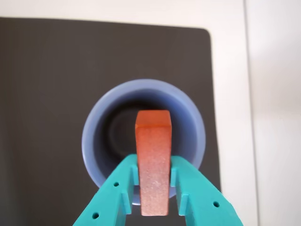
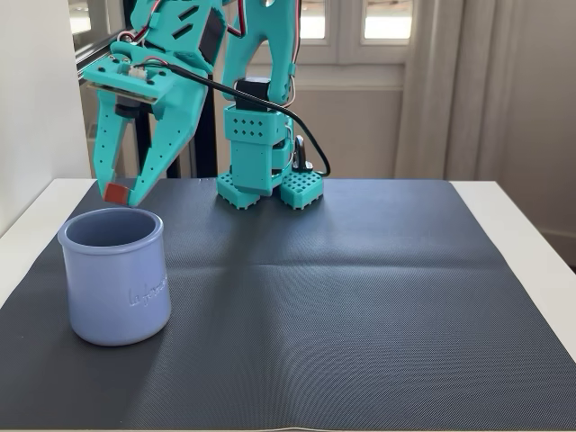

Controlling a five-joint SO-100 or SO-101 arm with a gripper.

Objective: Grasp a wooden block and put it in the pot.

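**Ana:** Wrist view first: the hand [image 1: 154,188] is clamped on the wooden block [image 1: 153,160], one teal finger [image 1: 117,188] on each long side. The block is held roughly level, one end poking out over the mouth of the pot [image 1: 143,141].

**Ben:** And the fixed view agrees. The hand [image 2: 121,191] hangs just above the pot [image 2: 115,274], with the red block [image 2: 115,193] at the fingertips, close over the rim on the far side. The pot sits on the dark mat [image 2: 342,297] at the left of the desk [image 2: 526,225].

**Ana:** So the block is in the air, not in the pot yet. What worries you?

**Ben:** The alignment. From the fixed view the block looks nearer the back lip than the centre. If it is let go there, it could strike the rounded rim and tip outward onto the mat.

**Ana:** The wrist view makes it look well inside the opening, though.

**Ben:** True, but that camera looks along the fingers, so depth is hard to judge. Another risk: lowering further could bump a finger on the lip and shove the pot, which looks light.

**Ana:** Or the block could cling to one finger and fall crooked.
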